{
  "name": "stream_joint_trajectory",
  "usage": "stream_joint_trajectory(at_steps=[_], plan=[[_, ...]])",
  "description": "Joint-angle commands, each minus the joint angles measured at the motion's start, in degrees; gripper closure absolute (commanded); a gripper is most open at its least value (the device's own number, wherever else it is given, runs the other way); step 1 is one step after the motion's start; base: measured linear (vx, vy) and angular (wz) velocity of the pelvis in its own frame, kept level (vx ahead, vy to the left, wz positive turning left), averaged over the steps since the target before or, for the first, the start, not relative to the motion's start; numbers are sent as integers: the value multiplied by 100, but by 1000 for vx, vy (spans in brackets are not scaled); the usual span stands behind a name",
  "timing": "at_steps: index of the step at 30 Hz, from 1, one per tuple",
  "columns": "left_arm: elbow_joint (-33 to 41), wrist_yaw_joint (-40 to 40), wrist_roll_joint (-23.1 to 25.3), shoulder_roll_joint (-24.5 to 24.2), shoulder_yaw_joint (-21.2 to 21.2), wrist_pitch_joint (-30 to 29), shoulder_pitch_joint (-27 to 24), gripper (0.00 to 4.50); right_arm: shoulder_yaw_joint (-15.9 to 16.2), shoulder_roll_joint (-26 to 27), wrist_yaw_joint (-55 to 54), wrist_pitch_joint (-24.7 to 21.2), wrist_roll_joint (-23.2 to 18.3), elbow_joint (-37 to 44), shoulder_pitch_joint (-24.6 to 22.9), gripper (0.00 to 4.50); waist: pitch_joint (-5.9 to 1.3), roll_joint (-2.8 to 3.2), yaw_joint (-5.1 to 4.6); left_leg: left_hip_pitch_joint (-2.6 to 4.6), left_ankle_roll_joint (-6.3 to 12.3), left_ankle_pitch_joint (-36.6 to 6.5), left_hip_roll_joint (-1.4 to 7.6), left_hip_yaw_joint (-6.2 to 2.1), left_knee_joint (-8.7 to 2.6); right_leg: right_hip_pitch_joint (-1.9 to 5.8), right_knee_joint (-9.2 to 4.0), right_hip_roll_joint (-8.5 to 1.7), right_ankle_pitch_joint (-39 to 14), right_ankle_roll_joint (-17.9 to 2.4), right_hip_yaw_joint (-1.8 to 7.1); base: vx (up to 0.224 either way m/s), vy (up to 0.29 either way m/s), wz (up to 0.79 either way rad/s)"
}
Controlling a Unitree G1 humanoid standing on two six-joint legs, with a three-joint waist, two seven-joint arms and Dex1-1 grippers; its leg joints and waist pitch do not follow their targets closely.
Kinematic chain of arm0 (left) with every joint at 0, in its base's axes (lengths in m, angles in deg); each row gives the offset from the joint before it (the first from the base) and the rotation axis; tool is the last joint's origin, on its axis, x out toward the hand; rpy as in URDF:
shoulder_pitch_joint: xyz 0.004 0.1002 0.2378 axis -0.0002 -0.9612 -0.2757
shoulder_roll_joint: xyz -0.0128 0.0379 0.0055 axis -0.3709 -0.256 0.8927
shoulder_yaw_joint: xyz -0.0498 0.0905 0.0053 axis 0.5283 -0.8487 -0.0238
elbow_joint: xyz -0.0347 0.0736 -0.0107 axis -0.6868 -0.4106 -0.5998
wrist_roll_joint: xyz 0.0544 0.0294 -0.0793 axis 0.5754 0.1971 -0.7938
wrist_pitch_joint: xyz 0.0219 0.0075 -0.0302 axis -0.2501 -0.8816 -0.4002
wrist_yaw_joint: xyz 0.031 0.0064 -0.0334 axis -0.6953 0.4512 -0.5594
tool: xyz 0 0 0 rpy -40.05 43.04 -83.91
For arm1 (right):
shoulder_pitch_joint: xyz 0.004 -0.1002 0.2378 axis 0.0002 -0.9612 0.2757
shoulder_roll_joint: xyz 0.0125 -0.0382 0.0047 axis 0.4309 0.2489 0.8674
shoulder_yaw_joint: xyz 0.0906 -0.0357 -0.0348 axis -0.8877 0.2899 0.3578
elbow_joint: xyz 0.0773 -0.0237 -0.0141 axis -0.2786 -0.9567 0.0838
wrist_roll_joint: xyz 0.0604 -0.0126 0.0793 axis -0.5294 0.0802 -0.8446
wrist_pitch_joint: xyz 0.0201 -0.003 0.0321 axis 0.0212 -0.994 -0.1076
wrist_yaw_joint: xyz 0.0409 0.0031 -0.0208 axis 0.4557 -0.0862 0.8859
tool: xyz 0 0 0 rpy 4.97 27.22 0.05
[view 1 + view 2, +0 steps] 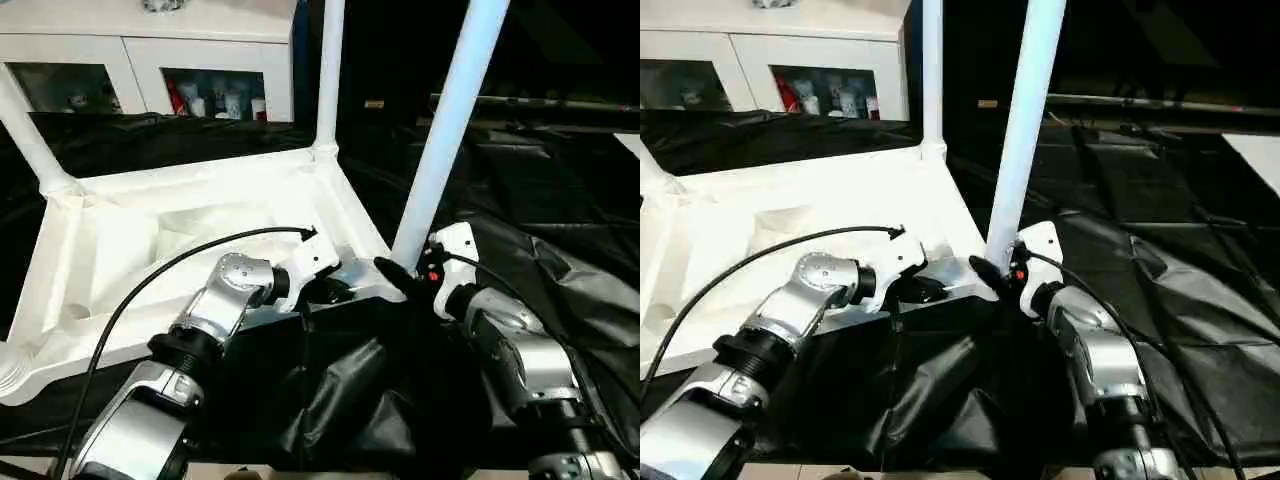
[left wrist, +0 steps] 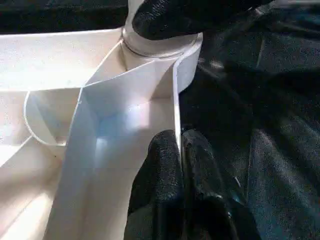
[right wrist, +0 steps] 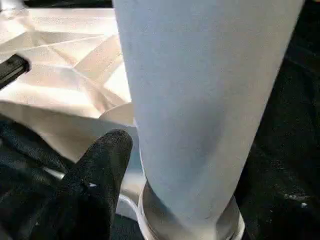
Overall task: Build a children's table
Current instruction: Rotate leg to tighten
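Three legs stand in upturned tabletop (image 1: 180, 230) corner sockets; fourth, near-left corner, unclear. Left pincer (image 2: 179, 150) clamped on tabletop rim. Right pincer (image 1: 410, 275) at near-right leg (image 1: 440, 150) base, grip unclear.

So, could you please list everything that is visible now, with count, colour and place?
Table top: one, white, lying upside down on the black cloth, ribbed side up.
Legs: three standing in corner sockets, white; near right, far right, far left.
Fourth corner: near left, white ribbed part at the picture's edge; cannot tell what it is.
Cloth: one, black, under and around the top.
Cabinet: one, white, glass doors, behind the top.
Left gripper: black fingers shut on the top's near edge wall.
Right gripper: black fingers at the base of the near right leg; grip unclear.
Forearms: two, silver; left, right.
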Motion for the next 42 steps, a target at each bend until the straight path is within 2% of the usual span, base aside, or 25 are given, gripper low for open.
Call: stream_joint_trajectory(at_steps=[1, 2, 3, 5, 7, 8, 10, 12, 15, 17, 18, 20, 21, 23, 24, 25, 26, 27, 29, 30, 31, 33, 35, 37, 42], plan=[[-166, -121, -33, 136, 0, 259, 64, 450, 317, -65, 540, -223, -249, 396, -179, 141, -274, -63, -20, -11, 299, -858, 230, -53, -343, 252, -447, -302, -529, -1009, 325, 0, 0, 0], [-201, -228, -83, 173, 94, 355, 91, 450, 257, -281, 770, -294, -371, 650, -312, 141, -278, -63, -5, -11, 332, -799, 232, -49, -331, 257, -430, -304, -412, -1038, 326, 0, 0, 0], [-233, -277, -217, 218, 239, 358, 137, 450, 157, -623, 1093, -371, -525, 1010, -515, 141, -261, -129, 19, -15, 432, -713, 225, -32, -317, 262, -430, -300, -305, -1047, 324, 0, 0, 0], [-126, -230, -333, 203, 329, 304, 122, 405, 47, -910, 1326, -390, -624, 1216, -669, 136, -268, -117, 97, 15, 569, -739, 234, -16, -292, 245, -427, -309, -323, -1051, 330, 0, 0, 0], [237, -95, -571, 145, 477, 44, -19, 385, -31, -1091, 1445, -321, -639, 1299, -751, 136, -284, -105, 111, -51, 612, -653, 239, -38, -288, 284, -393, -337, -300, -1090, 307, 0, 0, 0], [457, -80, -654, 93, 542, -39, -121, 385, -80, -1165, 1479, -333, -654, 1333, -784, 136, -291, -138, 77, -77, 607, -623, 252, -48, -285, 293, -375, -337, -185, -1149, 294, 0, 0, 0], [735, -51, -737, 11, 605, -159, -266, 349, -177, -1288, 1519, -344, -692, 1417, -854, 136, -290, -129, 58, -79, 572, -626, 274, -65, -297, 293, -358, -337, -110, -1210, 280, 0, 0, 0], [1409, 89, -904, -214, 702, -493, -658, 343, -304, -1434, 1542, -372, -765, 1561, -966, 136, -269, -172, -15, -106, 671, -461, 244, -48, -259, 279, -331, -312, 168, -1322, 280, 0, 0, 0], [2481, 450, -1150, -693, 779, -1061, -1320, 304, -444, -1602, 1618, -587, -1030, 1827, -1118, 136, -250, -133, -51, -113, 839, -275, 243, -39, -232, 256, -290, -290, 396, -1367, 291, 0, 0, 0], [3076, 565, -1315, -997, 851, -1402, -1684, 295, -439, -1676, 1783, -746, -1171, 2015, -1224, 136, -239, -125, -61, -81, 846, -356, 238, -17, -231, 222, -317, -263, 242, -1367, 291, 0, 0, 0], [3505, 613, -1447, -1216, 949, -1664, -1960, 295, -392, -1727, 1926, -858, -1277, 2187, -1321, 136, -228, -77, -44, -71, 778, -492, 282, -36, -254, 225, -320, -282, 90, -1399, 296, 0, 0, 0], [3795, 641, -1541, -1369, 1034, -1843, -2156, 260, -348, -1759, 2025, -937, -1352, 2313, -1393, 136, -189, -70, -44, -63, 676, -715, 290, -26, -281, 201, -349, -251, -134, -1403, 297, 0, 0, 0], [4439, 719, -1734, -1778, 1311, -2208, -2704, 256, -161, -1761, 2172, -1063, -1473, 2524, -1514, 136, -196, -58, -27, -65, 586, -777, 292, -41, -283, 225, -330, -262, -141, -1406, 300, 0, 0, 0], [4665, 740, -1797, -1928, 1432, -2335, -2920, 253, -68, -1733, 2194, -1077, -1488, 2575, -1537, 136, -154, -62, -51, -87, 568, -837, 261, -23, -299, 205, -365, -219, -282, -1305, 298, 0, 0, 0], [4907, 715, -1865, -2050, 1593, -2494, -3153, 228, 54, -1644, 2137, -1050, -1458, 2556, -1505, 136, -170, 5, -70, -64, 452, -928, 281, -39, -315, 206, -372, -235, -388, -1319, 301, 0, 0, 0], [5084, 682, -1918, -2129, 1715, -2619, -3322, 218, 150, -1563, 2068, -1016, -1424, 2523, -1465, 136, -145, -20, -68, -69, 384, -1019, 264, -24, -315, 192, -395, -221, -598, -1260, 303, 0, 0, 0], [5274, 658, -1979, -2213, 1854, -2747, -3516, 215, 263, -1426, 1941, -947, -1343, 2453, -1386, 136, -133, 25, -68, -52, 335, -1112, 275, -25, -334, 174, -406, -227, -731, -1259, 312, 0, 0, 0], [5626, 609, -2085, -2382, 2158, -3015, -3939, 215, 457, -924, 1394, -660, -979, 2114, -1093, 136, -113, 10, -81, -49, 201, -1354, 265, -31, -357, 160, -457, -241, -1271, -1148, 316, 0, 0, 0], [5756, 565, -2123, -2433, 2290, -3115, -4118, 197, 484, -631, 1063, -577, -831, 1874, -919, 136, -76, 4, -141, -93, 118, -1476, 241, -39, -400, 156, -495, -254, -1628, -1058, 311, 0, 0, 0], [5876, 498, -2183, -2483, 2361, -3221, -4232, 183, 484, -464, 860, -565, -762, 1741, -819, 136, -73, -8, -161, -55, 29, -1630, 245, -59, -412, 118, -519, -262, -2100, -945, 308, 0, 0, 0], [5975, 406, -2218, -2510, 2489, -3285, -4386, 175, 478, -191, 640, -398, -706, 1492, -665, 136, -91, -47, -184, -17, 9, -1612, 249, -54, -397, 95, -540, -258, -2079, -920, 331, 0, 0, 0], [6120, 282, -2271, -2568, 2706, -3374, -4646, 156, 517, 164, 372, -258, -690, 1162, -457, 136, -75, -2, -204, -31, -2, -1568, 255, -59, -418, 88, -500, -221, -1827, -952, 338, 0, 0, 0], [6169, 231, -2268, -2593, 2854, -3397, -4809, 131, 584, 340, 266, -167, -662, 981, -337, 136, -95, -17, -185, 11, -6, -1572, 260, -52, -415, 82, -503, -192, -1704, -913, 337, 0, 0, 0], [6274, 183, -2276, -2669, 3122, -3443, -5141, 128, 649, 660, 150, -51, -679, 624, -108, 136, -102, -19, -216, -60, -9, -1467, 250, -67, -430, 122, -441, -195, -1362, -968, 327, 0, 0, 0], [6226, -54, -2251, -2711, 3693, -3346, -5556, 84, 459, 1192, -203, 491, -581, -355, 503, 136, -91, -10, -244, -32, -28, -1395, 242, -61, -422, 99, -400, -176, -975, -1057, 337, 0, 0, 0]])
